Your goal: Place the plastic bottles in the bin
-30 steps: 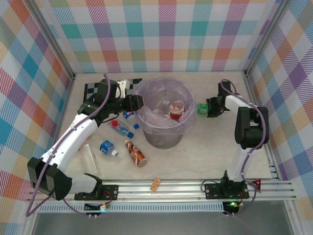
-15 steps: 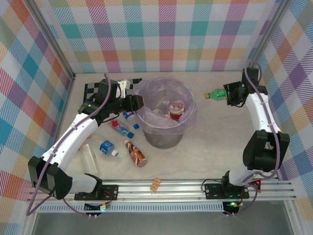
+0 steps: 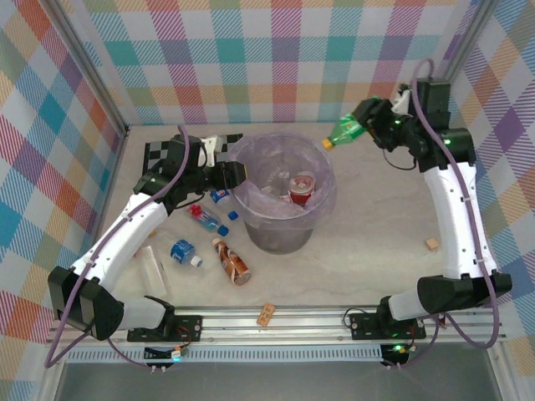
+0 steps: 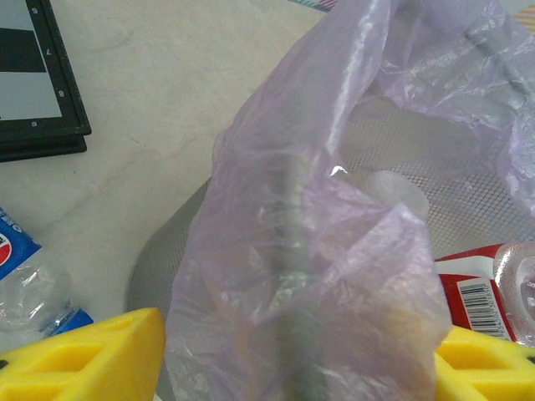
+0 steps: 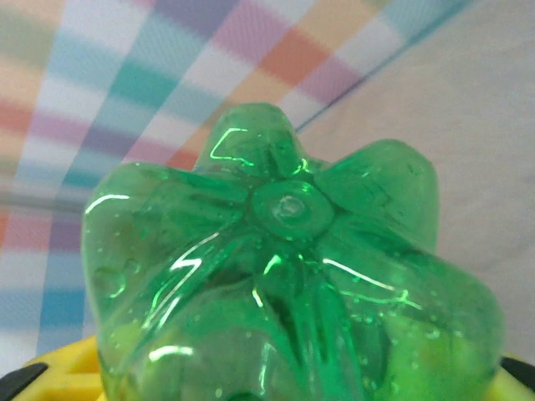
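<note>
The right arm is raised high and bent over, its wrist up beyond the right of the bin (image 3: 251,205), and the right fingers (image 5: 63,380) are clenched on the base end of a green bottle (image 3: 347,129) held in the air. The bottle's long axis slants down and leftward, yellow cap lowest and pointing at the bin's far right rim, with the petalled base toward the wrist camera. The left arm stretches forward in a long reach to the bin's left rim, where the left fingers (image 4: 84,355) straddle the wall and stand open around it with the lilac bag (image 4: 334,209) bunched between them. Five more bottles lie on their sides on the bench (image 3: 368,251) left of the bin: a blue-capped one (image 3: 219,199) closest to the wall, a red-capped one (image 3: 206,219), a blue-labelled one (image 3: 182,251), a brown-orange one (image 3: 232,261) and a clear one (image 3: 153,269) farthest out. Inside the bin lies a red-labelled bottle (image 3: 299,188); the pale shapes beside it are too blurred to count. Two tan corks show, one (image 3: 431,243) right of the bin, one (image 3: 266,314) nearer than it. A chequered board (image 3: 167,152) lies left of the bin.
</note>
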Robot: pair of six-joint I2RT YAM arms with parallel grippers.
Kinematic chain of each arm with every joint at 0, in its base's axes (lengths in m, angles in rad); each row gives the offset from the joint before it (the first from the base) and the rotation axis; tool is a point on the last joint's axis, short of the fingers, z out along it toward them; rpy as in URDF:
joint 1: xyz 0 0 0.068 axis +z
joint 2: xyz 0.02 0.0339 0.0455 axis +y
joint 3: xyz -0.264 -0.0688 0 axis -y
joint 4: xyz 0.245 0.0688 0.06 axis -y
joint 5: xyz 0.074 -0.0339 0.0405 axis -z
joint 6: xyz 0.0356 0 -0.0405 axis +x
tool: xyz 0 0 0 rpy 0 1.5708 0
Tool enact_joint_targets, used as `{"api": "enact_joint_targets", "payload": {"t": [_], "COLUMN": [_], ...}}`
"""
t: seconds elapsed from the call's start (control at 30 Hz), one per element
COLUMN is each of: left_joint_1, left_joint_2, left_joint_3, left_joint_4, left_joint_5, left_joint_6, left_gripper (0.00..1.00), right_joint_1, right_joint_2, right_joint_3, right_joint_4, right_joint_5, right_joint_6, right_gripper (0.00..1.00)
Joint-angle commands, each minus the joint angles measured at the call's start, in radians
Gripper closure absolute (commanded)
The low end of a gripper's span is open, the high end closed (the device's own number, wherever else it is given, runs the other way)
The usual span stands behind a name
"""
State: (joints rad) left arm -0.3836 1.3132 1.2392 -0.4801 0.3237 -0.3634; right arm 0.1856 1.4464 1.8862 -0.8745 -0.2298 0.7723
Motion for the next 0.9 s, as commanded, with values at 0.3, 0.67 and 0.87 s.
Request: {"api": "enact_joint_targets", "payload": {"t": [0.3,0.67,0.87], "left_joint_1": [-0.003,-0.005,-0.012], "left_joint_2": [-0.018,-0.037,-0.03], "left_joint_3": [0.009,-0.002,-0.001], "left_joint_4": [-0.006,-0.012,-0.002], "left_joint_5": [0.004,-0.009,-0.009], "left_joint_6": [-0.009,-0.017,-0.029], "left_gripper": [0.36,0.35,0.36], "right_joint_1": [0.407,0.512,0.513], "right_joint_2": [0.299,0.431,0.445], "right_joint_3": [0.264,0.2,0.16], "right_joint_4": [-0.2,-0.2,-0.145], "right_joint_5": [0.17,0.21,0.156], "right_joint_6": [-0.244,-0.258,-0.241], "right_gripper": [0.53,0.51,0.44]}}
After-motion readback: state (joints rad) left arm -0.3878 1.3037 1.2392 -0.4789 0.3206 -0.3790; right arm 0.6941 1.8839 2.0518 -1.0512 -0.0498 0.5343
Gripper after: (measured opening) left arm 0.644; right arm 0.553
